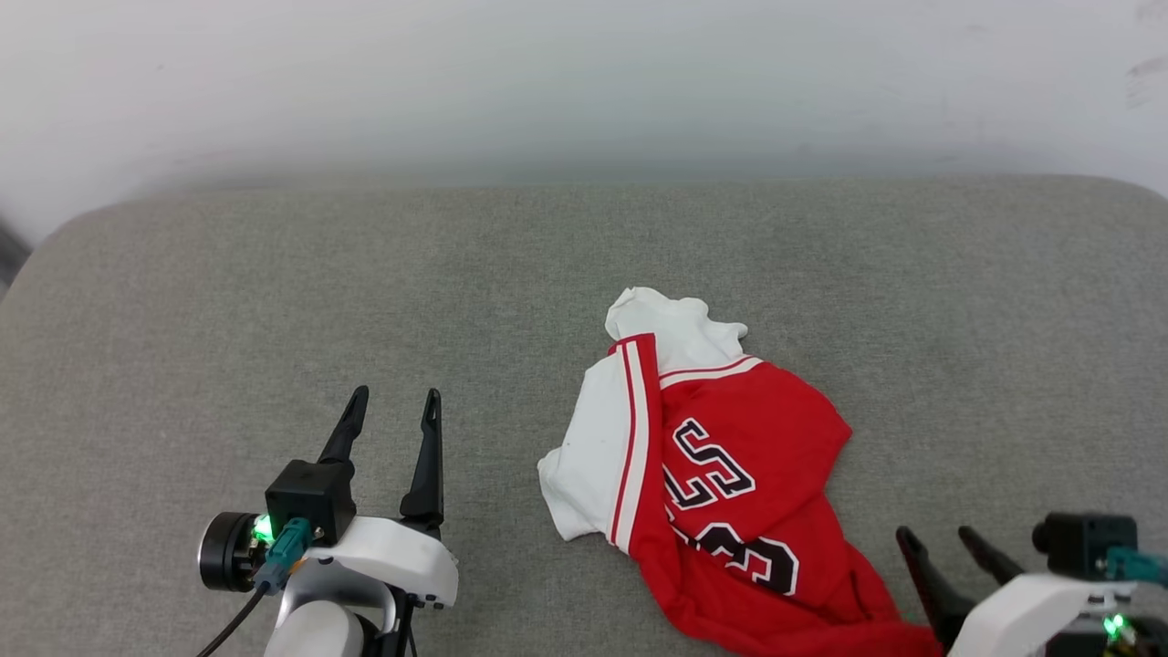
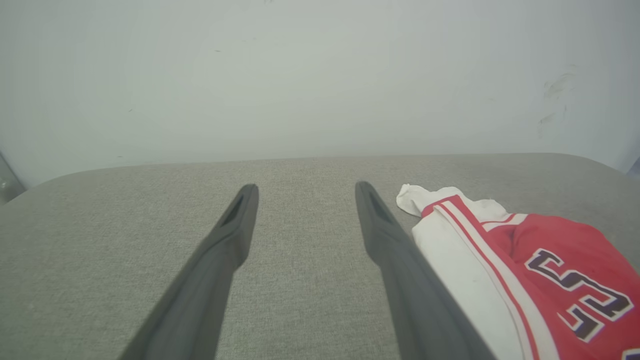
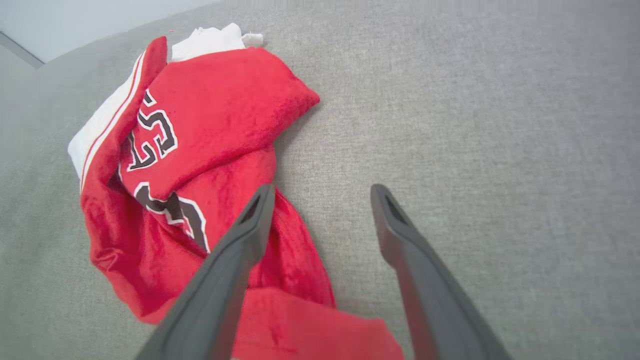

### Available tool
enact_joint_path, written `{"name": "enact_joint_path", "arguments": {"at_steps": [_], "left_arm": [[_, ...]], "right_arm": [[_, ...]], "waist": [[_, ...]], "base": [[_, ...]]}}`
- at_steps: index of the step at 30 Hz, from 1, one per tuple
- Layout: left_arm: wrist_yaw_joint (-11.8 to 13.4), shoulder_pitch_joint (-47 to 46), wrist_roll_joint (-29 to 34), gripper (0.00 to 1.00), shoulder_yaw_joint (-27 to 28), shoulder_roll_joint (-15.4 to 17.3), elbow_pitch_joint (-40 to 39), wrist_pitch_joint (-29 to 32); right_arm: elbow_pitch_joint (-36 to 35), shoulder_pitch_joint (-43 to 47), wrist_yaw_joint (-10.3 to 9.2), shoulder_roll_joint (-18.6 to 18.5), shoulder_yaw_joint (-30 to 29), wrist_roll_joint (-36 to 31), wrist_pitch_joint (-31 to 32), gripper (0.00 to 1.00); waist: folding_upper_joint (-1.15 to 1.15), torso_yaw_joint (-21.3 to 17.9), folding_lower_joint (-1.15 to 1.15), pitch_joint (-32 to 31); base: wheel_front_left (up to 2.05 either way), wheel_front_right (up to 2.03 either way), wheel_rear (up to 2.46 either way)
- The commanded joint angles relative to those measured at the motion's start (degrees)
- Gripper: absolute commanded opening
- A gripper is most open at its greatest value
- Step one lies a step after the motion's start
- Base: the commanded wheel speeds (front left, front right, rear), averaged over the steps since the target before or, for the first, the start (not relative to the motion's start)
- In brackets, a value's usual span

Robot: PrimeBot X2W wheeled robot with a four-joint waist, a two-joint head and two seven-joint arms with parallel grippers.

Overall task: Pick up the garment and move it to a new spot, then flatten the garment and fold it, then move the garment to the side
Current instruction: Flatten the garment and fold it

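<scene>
While left claw (image 1: 396, 394) at nine o'clock and right claw (image 1: 934, 533) at five gape empty, crumpled fleecy red-white garment (image 1: 730, 474), woven grey bench (image 1: 274, 274)

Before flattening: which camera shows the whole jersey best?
The head view: the jersey lies crumpled on the grey surface, nearly all in frame, only its near edge cut off. The left wrist view catches just a white sleeve and some lettering; the right wrist view shows the red body close, its lower part cut off.
</scene>
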Motion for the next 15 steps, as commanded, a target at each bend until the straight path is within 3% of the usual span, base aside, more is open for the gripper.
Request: {"name": "enact_joint_path", "arguments": {"at_steps": [1,7,15], "left_arm": [[0.15,0.04,0.37,1.00,-0.15,0.24,-0.24,0.10],[-0.27,-2.25,1.02,1.00,-1.49,-0.64,-0.83,-0.20],[-1.66,-6.40,1.60,1.00,-3.59,-2.08,0.14,-0.67]], "right_arm": [[0.53,-1.73,-0.02,-1.05,0.15,0.40,-0.23,1.00],[8.25,-13.92,-0.02,-6.51,4.11,5.60,1.23,1.00],[21.05,-31.83,-0.02,-13.27,14.34,12.83,11.64,1.00]], "waist": [[0.00,0.38,0.01,0.57],[0.00,2.06,0.01,4.02],[0.00,6.03,0.01,9.27]], "base": [[0.00,0.00,0.00],[0.00,0.00,0.00],[0.00,0.00,0.00]]}}
